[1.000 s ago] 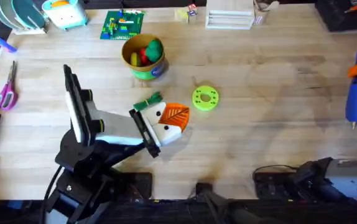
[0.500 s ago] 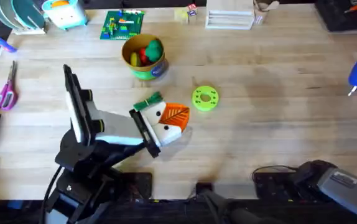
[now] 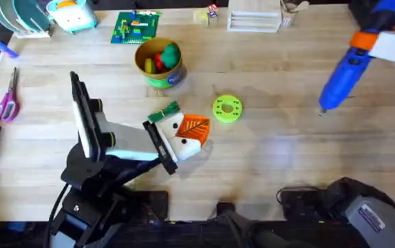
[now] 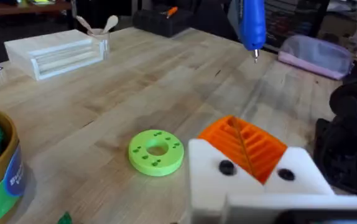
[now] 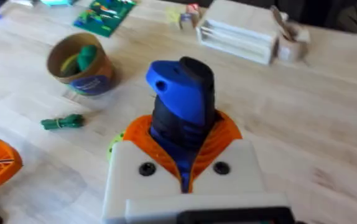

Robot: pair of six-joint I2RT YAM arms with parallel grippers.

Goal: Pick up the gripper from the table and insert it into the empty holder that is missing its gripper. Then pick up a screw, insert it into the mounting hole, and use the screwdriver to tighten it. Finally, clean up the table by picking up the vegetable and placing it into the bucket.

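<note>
Step in hand, as I judge it: bringing the screwdriver over. Right claw (image 5: 185, 168) clamped on the screwdriver (image 3: 340, 77), carried tip-down above the surface at about 2 o'clock. Left claw (image 3: 187, 138) low near centre, its opening hard to read. The vegetable (image 3: 163, 112) lies at its 11 o'clock; the bucket (image 3: 160, 63) toward 12. Next move calls for swinging the tip toward centre and lining it on the screw, which I cannot make out.
</note>
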